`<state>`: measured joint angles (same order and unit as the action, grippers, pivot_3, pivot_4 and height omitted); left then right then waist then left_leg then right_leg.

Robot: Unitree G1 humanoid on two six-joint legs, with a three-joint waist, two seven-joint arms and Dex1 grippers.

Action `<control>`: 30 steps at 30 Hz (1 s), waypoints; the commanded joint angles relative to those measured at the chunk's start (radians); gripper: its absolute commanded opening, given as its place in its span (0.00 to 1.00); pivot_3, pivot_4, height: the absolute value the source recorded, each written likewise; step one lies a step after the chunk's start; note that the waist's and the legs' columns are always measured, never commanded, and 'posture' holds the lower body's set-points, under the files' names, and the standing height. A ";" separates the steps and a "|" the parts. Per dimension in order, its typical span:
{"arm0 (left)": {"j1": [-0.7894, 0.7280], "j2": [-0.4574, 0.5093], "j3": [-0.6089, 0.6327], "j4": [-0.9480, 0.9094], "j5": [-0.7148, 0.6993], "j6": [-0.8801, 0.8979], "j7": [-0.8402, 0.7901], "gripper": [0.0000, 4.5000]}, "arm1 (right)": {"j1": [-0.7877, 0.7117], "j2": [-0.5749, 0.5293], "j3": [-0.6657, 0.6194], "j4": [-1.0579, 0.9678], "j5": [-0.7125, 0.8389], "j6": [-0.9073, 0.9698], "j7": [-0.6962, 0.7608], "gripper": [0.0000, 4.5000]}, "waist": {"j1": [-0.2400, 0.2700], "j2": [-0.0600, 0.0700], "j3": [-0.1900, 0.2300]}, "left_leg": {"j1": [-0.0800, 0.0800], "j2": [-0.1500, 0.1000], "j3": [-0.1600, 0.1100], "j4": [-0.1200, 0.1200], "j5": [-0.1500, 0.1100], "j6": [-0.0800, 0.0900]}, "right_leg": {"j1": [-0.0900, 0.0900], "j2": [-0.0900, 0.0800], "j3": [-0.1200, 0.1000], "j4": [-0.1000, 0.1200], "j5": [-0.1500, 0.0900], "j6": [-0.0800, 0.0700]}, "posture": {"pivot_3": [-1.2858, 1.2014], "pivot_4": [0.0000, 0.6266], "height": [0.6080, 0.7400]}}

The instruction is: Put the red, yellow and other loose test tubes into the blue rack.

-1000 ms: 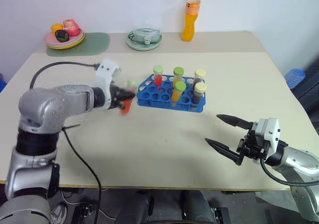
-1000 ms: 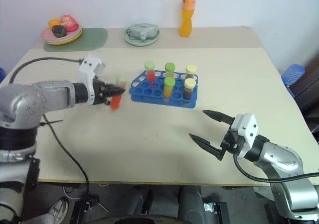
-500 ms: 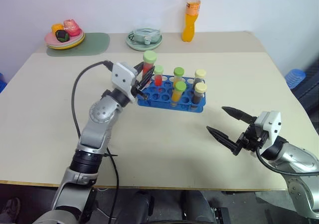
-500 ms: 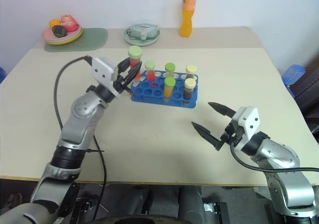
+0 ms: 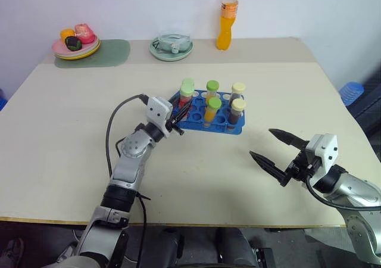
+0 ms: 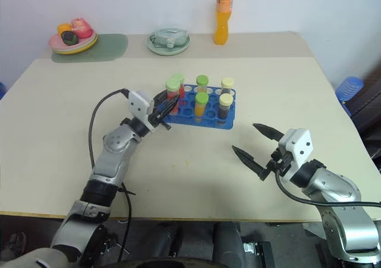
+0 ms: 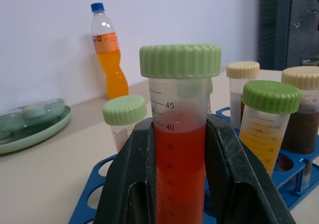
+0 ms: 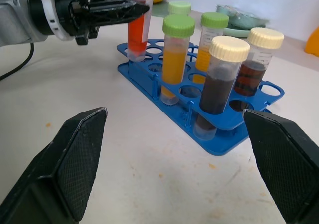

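Rack (image 5: 205, 120) mid-table (image 5: 71, 137); bottle (image 5: 226, 19), dish (image 5: 171, 46) behind.

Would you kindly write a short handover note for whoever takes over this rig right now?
Left end effector: shut on the red tube, held upright at the blue rack's near-left corner, apparently entering a hole.
Right end effector: open, holding nothing, hanging above the table to the rack's right.
Done: five capped tubes stand in the rack.
Left: seat and release the red tube.

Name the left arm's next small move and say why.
Probably lower the red tube straight down until it seats, then open. The left gripper holds it upright at the blue rack's near corner, its bottom already at a hole.
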<state>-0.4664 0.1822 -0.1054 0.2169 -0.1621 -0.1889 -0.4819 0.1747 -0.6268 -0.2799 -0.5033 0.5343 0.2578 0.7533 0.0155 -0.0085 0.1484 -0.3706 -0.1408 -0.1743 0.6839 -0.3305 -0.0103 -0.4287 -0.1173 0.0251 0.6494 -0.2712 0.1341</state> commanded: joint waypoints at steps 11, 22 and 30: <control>-0.040 -0.043 0.001 0.139 0.045 -0.104 -0.010 0.16 | -0.010 -0.006 -0.013 -0.040 0.010 0.001 -0.005 1.00 | 0.001 0.000 -0.001 | 0.001 0.000 0.000 0.000 0.000 0.000 | 0.001 0.000 0.000 0.000 0.000 0.000 | 0.52 0.24 1.00; -0.049 -0.043 0.011 0.158 0.047 -0.106 -0.002 0.16 | -0.001 0.003 -0.009 -0.032 0.003 -0.014 -0.003 1.00 | 0.000 0.000 -0.001 | 0.001 0.000 0.000 0.000 0.000 0.000 | 0.001 0.000 0.000 0.000 0.000 0.000 | 0.52 0.24 1.00; -0.040 -0.043 0.024 0.150 0.033 -0.088 0.004 0.16 | -0.003 0.004 -0.005 -0.029 0.001 -0.017 -0.002 1.00 | 0.000 0.000 -0.001 | 0.001 0.000 0.000 0.000 0.000 0.000 | 0.001 0.000 0.000 0.000 0.000 0.000 | 0.52 0.24 1.00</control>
<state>-0.5170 0.1345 -0.0967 0.3542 -0.1302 -0.2935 -0.4809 0.1762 -0.6261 -0.2794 -0.5052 0.5320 0.2568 0.7514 0.0152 -0.0087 0.1474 -0.3696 -0.1409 -0.1743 0.6839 -0.3305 -0.0102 -0.4278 -0.1170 0.0250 0.6494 -0.2712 0.1341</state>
